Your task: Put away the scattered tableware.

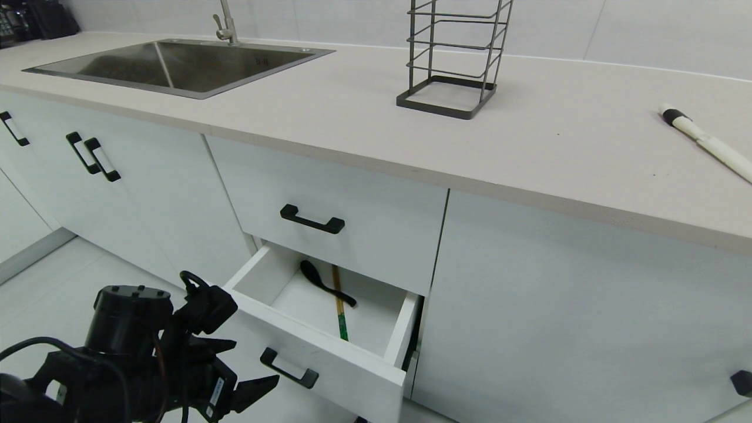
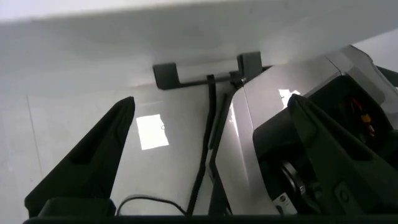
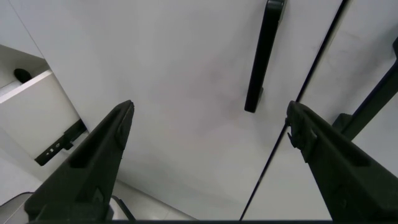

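Left tool (image 2: 211, 107) gapes beside open drawer (image 1: 329, 364); wire rack (image 1: 436, 109) tops counter (image 1: 558, 135).

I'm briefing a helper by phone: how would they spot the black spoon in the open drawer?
Below the beige countertop, find the pulled-out white lower drawer. The black spoon lies inside, crossing a thin wooden stick with a green end; the spoon alone is all black, with a rounded bowl.

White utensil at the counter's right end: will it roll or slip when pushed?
The white utensil looks slim and rounded, so a sideways nudge may roll it. Lying flat on the smooth counter, it probably slides easily; it appears straight and rigid.
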